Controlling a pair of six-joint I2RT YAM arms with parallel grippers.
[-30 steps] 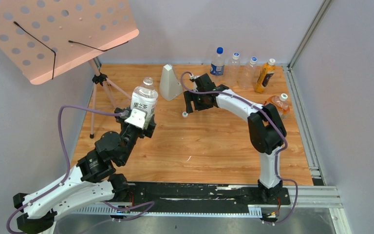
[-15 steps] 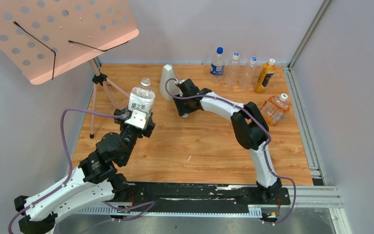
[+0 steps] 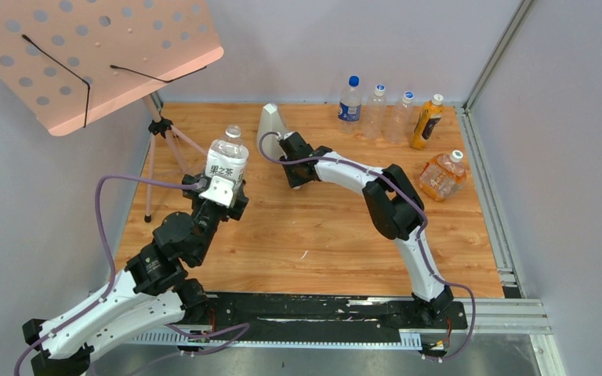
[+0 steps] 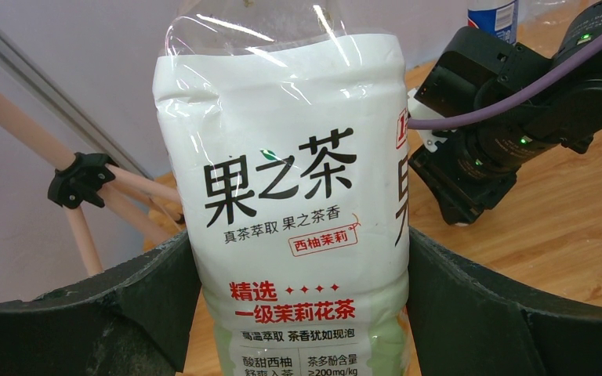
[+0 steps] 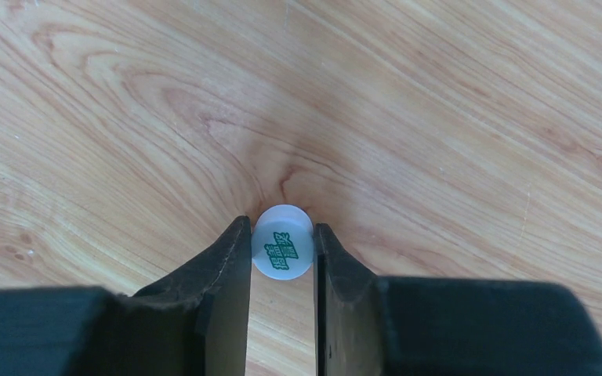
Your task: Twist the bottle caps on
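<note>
**Cap pinched on the bench, next a clean lift to the open neck**

At the lower centre of the right wrist view, the right fingers (image 5: 227,274) are clamped on a small round white plastic screw cap (image 5: 282,252). One finger presses each side of it. Its green-printed top faces up and it sits on the wooden bench (image 5: 439,117).

The left fingers (image 4: 149,290) are spread wide and clamped around the body of a large clear plastic bottle (image 4: 298,157) with a white and green label. In the overhead view the bottle is left of centre, and its open neck (image 3: 234,131) points up and has no cap.

The step in hand looks like the pickup. To do it well:

- Lift straight up before travelling, since the grip is only on the cap's rim and a sideways drag could roll it out.
- Keep the cap level with the printed face up, so the threaded side meets the neck squarely.
- Let it settle flat on the neck before turning — a tilted start would likely cross-thread.
- Hold the bottle steady but not tighter, because its shoulder already looks dented and a squeezed neck would shift under the cap.
</note>
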